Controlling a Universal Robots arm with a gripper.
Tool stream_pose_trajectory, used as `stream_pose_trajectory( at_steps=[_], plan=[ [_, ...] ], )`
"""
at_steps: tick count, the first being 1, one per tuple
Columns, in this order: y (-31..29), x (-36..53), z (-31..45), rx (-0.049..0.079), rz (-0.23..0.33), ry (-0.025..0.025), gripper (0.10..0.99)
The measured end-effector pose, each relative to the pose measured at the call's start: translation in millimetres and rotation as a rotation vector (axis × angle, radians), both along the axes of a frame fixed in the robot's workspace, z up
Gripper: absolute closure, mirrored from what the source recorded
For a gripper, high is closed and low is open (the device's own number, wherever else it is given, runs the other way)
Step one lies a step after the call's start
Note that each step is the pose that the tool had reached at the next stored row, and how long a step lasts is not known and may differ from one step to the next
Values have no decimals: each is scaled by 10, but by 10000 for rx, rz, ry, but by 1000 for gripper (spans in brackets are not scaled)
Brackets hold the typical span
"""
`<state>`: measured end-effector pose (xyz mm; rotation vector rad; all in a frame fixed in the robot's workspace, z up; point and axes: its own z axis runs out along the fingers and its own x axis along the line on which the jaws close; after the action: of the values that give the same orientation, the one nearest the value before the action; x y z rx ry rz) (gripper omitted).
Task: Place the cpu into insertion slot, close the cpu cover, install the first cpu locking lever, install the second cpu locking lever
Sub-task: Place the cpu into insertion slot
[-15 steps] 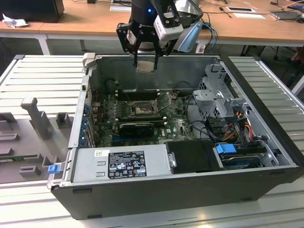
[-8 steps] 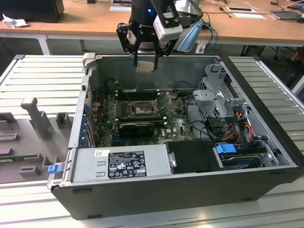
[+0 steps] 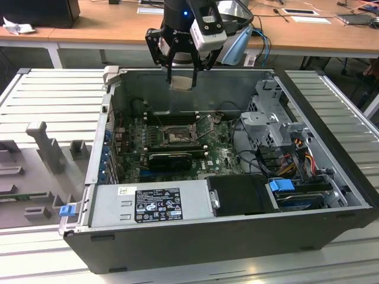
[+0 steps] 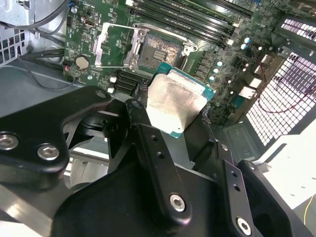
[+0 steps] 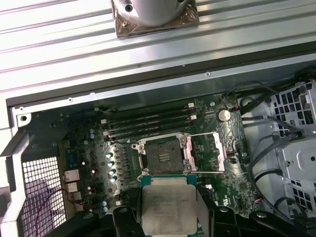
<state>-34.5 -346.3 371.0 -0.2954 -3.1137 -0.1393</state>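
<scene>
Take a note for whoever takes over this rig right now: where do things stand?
Gripper: jaws shut on the cpu, held in the air over the open case.
Socket: empty, contacts bare.
Cover: flipped open beside the socket.
Done: cpu picked up.
Left: seat cpu, close cover, set both levers.

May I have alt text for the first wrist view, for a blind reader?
The gripper holds the cpu above the open computer case. On the motherboard, the socket is empty, its cpu cover swung open beside it.
</scene>
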Motion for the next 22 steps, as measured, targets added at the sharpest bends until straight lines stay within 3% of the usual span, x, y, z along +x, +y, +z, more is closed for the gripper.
stream_pose_trajectory(
  at_steps=[22],
  plan=[
    [-10, -26, -33, 0, -716, -1, 549]
  ],
)
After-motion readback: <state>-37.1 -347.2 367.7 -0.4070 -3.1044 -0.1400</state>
